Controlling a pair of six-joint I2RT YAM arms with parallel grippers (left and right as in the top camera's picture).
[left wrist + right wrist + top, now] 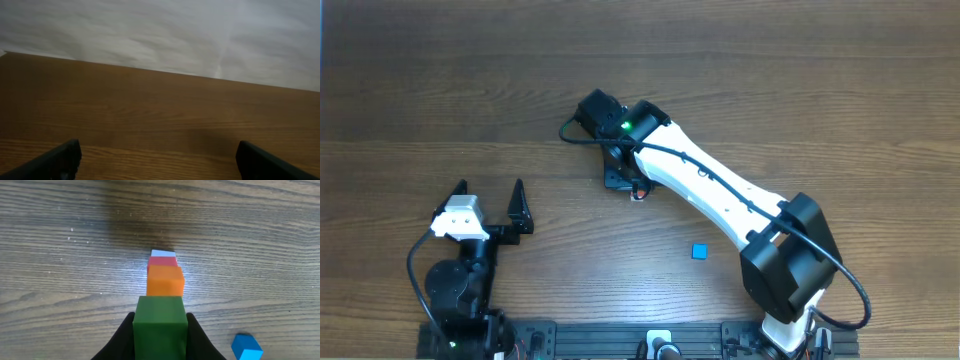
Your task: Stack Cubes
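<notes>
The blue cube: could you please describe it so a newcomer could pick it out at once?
On the wooden table, find the white right arm reaching up from the bottom right. The blue cube lies on bare wood just left of that arm's black lower joint. Unlike the green cube, orange cube and red cube, clustered in one column, it sits alone.

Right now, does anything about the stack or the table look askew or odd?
Nothing stands out. The orange cube, red cube and white cube sit squarely stacked. The green cube is straight in the right gripper above them. The blue cube lies alone on the table, intact, not yet stacked.
</notes>
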